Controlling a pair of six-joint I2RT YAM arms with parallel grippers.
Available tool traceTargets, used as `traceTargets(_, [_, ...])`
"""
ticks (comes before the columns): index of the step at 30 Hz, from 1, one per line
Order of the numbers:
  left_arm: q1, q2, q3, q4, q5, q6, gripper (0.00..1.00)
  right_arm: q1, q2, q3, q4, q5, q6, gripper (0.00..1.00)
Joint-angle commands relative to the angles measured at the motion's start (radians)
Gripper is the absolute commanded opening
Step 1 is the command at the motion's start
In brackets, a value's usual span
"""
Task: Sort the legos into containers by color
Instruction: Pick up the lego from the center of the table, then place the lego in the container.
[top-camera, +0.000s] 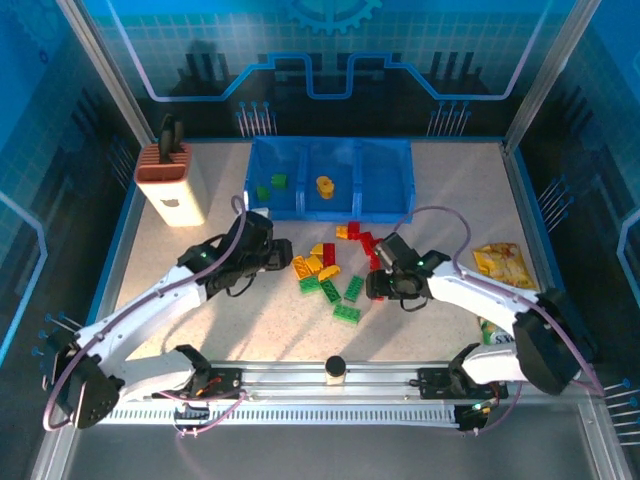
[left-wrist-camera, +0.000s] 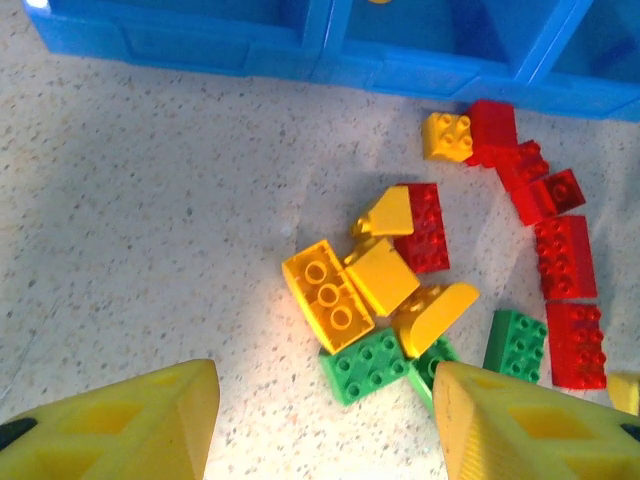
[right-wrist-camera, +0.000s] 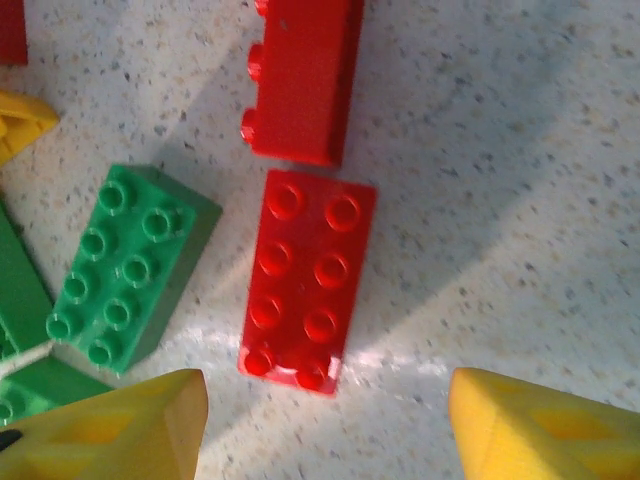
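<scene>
Legos (top-camera: 335, 270) lie directly under the right tool, in a loose pile on the table (top-camera: 290, 330) just in front of the containers (top-camera: 330, 214). The right gripper (right-wrist-camera: 325, 388) hangs spread, its yellow fingers either side of the near end of a red brick (right-wrist-camera: 305, 280) that lies studs up and touches neither finger. The left gripper (left-wrist-camera: 322, 375) is also spread and empty, above bare table just left of the pile.

The pieces look like hard, light, glossy plastic. They should not deform, but one could squirt out of a skewed pinch. I would take the red brick across its flat long sides, clear of the green neighbour (right-wrist-camera: 130, 265) and the second red brick (right-wrist-camera: 300, 80) just beside its far end.

Further out, the left bin holds green pieces (top-camera: 270, 185) and the middle bin a yellow-orange piece (top-camera: 325, 187).
</scene>
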Motion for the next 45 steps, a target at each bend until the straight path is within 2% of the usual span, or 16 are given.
traceTargets(1, [-0.028, -0.080, -0.060, -0.050, -0.039, -0.055, 0.59, 0.019, 0.060, 0.046, 0.015, 0.031, 0.034, 0.66])
traceTargets(5, [-0.055, -0.165, -0.126, -0.068, -0.052, -0.098, 0.59, 0.029, 0.132, 0.069, 0.024, 0.034, 0.044, 0.65])
traceTargets(11, [-0.061, -0.241, -0.171, -0.114, -0.073, -0.108, 0.59, 0.048, 0.200, 0.087, 0.011, 0.062, 0.071, 0.58])
traceTargets(15, [-0.062, -0.266, -0.187, -0.127, -0.081, -0.106, 0.59, 0.062, 0.216, 0.095, -0.001, 0.088, 0.083, 0.48])
traceTargets(18, [-0.061, -0.268, -0.186, -0.128, -0.072, -0.105, 0.59, 0.075, 0.209, 0.107, -0.022, 0.109, 0.090, 0.37])
traceTargets(26, [-0.067, -0.284, -0.193, -0.139, -0.073, -0.103, 0.58, 0.094, 0.079, 0.236, -0.167, 0.214, 0.053, 0.33])
traceTargets(30, [-0.077, -0.300, -0.199, -0.159, -0.080, -0.108, 0.58, 0.030, 0.054, 0.345, -0.197, 0.219, -0.029, 0.34])
traceTargets(34, [-0.110, -0.322, -0.211, -0.171, -0.073, -0.134, 0.58, -0.075, 0.107, 0.495, -0.219, 0.185, -0.128, 0.35])
traceTargets(39, [-0.173, -0.339, -0.241, -0.170, -0.079, -0.184, 0.56, -0.208, 0.277, 0.706, -0.226, 0.092, -0.222, 0.35])
traceTargets(43, [-0.231, -0.339, -0.252, -0.187, -0.105, -0.219, 0.56, -0.265, 0.455, 0.872, -0.250, 0.059, -0.269, 0.35])
traceTargets(45, [-0.255, -0.341, -0.255, -0.198, -0.120, -0.238, 0.56, -0.291, 0.547, 0.946, -0.253, 0.003, -0.276, 0.35])
